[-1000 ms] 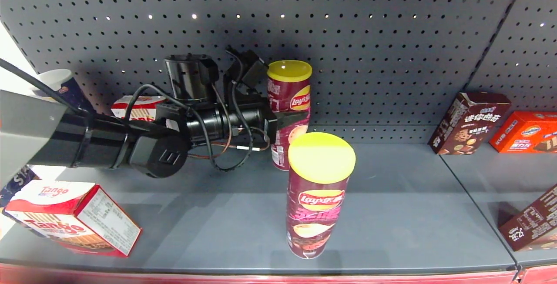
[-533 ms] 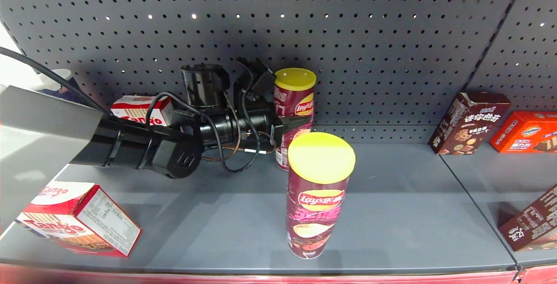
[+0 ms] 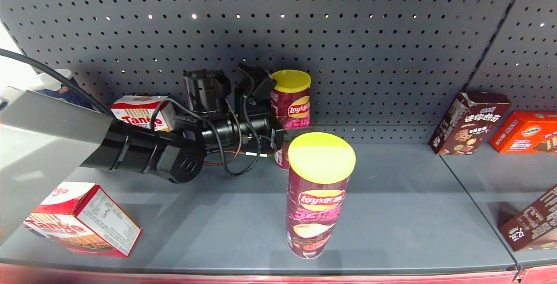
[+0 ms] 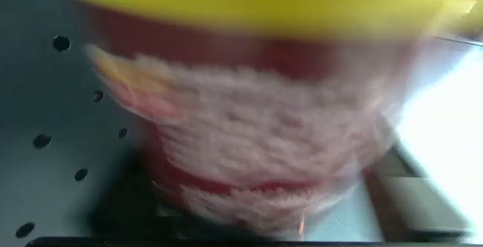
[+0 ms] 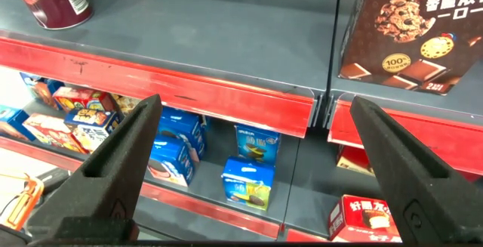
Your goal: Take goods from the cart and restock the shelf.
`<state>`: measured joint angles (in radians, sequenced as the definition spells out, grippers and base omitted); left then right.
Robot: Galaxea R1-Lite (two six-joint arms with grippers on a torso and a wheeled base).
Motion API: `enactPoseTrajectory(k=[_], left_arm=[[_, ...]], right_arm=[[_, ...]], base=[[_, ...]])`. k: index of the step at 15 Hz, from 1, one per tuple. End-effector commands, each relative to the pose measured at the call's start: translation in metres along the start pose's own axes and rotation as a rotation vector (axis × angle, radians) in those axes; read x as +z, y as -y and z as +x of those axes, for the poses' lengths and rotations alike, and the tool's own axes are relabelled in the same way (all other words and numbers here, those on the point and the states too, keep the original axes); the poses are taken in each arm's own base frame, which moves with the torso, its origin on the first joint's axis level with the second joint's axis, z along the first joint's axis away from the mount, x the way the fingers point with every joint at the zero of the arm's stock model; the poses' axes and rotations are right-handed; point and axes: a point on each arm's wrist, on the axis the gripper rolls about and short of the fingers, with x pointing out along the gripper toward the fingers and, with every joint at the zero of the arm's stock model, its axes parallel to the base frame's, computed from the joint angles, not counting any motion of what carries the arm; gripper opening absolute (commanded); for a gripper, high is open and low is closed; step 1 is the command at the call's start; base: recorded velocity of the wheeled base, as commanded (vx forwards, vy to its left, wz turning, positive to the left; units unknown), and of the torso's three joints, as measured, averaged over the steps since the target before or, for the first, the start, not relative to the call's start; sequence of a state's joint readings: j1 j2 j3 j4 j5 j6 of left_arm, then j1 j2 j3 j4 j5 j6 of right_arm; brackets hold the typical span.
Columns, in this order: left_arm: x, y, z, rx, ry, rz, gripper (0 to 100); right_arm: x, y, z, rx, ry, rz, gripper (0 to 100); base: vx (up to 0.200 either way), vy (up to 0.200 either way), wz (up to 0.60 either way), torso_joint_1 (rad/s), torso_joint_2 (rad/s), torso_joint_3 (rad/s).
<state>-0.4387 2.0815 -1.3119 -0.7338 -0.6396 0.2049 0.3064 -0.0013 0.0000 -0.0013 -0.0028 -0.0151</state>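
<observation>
moved since a second ago: left end effector (image 3: 280, 138) and the rear chip can (image 3: 290, 99) it is releasing, now deeper in and lower, close to the pegboard (image 3: 370, 58). more of the back wafer box (image 3: 141, 112) is uncovered behind the arm. all else on the shelf (image 3: 391, 214) as before.

- left end effector: opening around the rear chip can's lower half, the fingers partly hidden behind the front chip can (image 3: 317, 197). left wrist view has the same can (image 4: 249, 126) close up and blurred.
- rear chip can: maroon tube, yellow lid on, roughly upright at the back of the shelf. cannot tell whether its base touches the shelf.
- front chip can: same kind, lid on, upright, standing free near the front edge. contents of both cans hidden.
- right end effector (image 5: 256, 171): fingers wide apart, holding nothing, out before the shelf's red front edge.
- front wafer box (image 3: 82, 218): closed, lying at front left.
- brown biscuit box (image 3: 468, 123) and orange box (image 3: 524, 131): closed, back right.
- blue boxes (image 5: 249, 179): on a lower shelf.
</observation>
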Motion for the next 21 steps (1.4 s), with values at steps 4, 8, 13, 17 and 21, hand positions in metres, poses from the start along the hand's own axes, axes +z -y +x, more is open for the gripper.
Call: enactPoseTrajectory(k=[4, 8, 13, 17, 21], left_arm=[[0.020, 0.014, -0.028, 0.056, 0.027, 0.024, 100], [0.013, 0.034, -0.060, 0.198, -0.011, 0.015, 100], [0.000, 0.045, -0.071, 0.353, -0.058, 0.008, 100], [-0.003, 0.044, -0.071, 0.413, -0.071, 0.007, 100], [-0.007, 0.040, -0.068, 0.463, -0.084, 0.006, 100]], right_arm=[[0.000, 0.000, 0.000, 0.002, -0.001, 0.000, 100], [0.000, 0.000, 0.000, 0.000, -0.001, 0.000, 100], [0.000, 0.000, 0.000, 0.000, -0.001, 0.000, 100], [0.000, 0.000, 0.000, 0.000, -0.001, 0.000, 100], [0.000, 0.000, 0.000, 0.000, -0.001, 0.000, 100]], base=[[0.000, 0.000, 0.00, 0.000, 0.00, 0.000], [0.000, 0.000, 0.00, 0.000, 0.00, 0.000], [0.000, 0.000, 0.00, 0.000, 0.00, 0.000], [0.000, 0.000, 0.00, 0.000, 0.00, 0.000], [0.000, 0.000, 0.00, 0.000, 0.00, 0.000]])
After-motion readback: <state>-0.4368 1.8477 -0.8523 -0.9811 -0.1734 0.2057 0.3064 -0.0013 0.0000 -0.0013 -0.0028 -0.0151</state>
